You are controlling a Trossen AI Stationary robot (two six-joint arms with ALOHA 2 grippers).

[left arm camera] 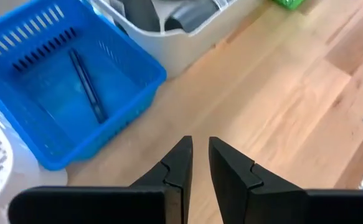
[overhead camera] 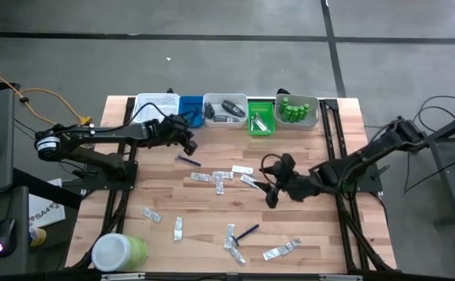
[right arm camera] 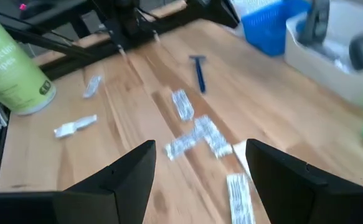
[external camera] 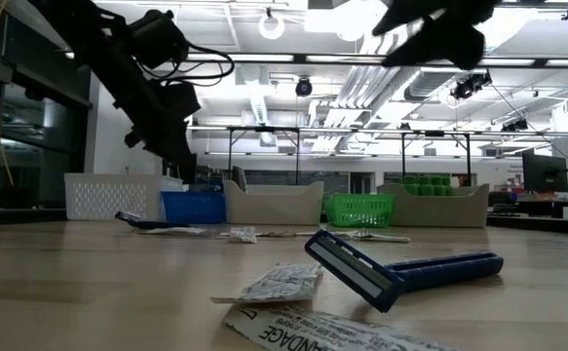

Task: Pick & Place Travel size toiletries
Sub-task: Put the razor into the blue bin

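Silvery sachets point(overhead camera: 218, 177) lie scattered over the wooden table, with one blue razor point(overhead camera: 188, 161) near the trays and another point(overhead camera: 247, 232) toward the near edge. A third razor point(left arm camera: 84, 87) lies inside the blue tray point(left arm camera: 137, 59). Dark oval pieces point(overhead camera: 229, 108) and green bottles point(overhead camera: 293, 109) sit in trays at the far edge. My left gripper point(overhead camera: 186, 142) hovers over bare wood just in front of the blue tray, its fingers point(left arm camera: 180, 158) shut but for a narrow slit, holding nothing. My right gripper point(right arm camera: 200, 168) is open above the sachets point(right arm camera: 206, 134) at mid-table.
A row of trays lines the far edge: white point(overhead camera: 155, 105), blue point(overhead camera: 190, 105), grey point(overhead camera: 211, 117), green point(overhead camera: 260, 123), grey point(overhead camera: 314, 117). A big green jar with a white lid point(overhead camera: 118, 251) stands at the near left corner. Bare wood lies on the table's left side and far right.
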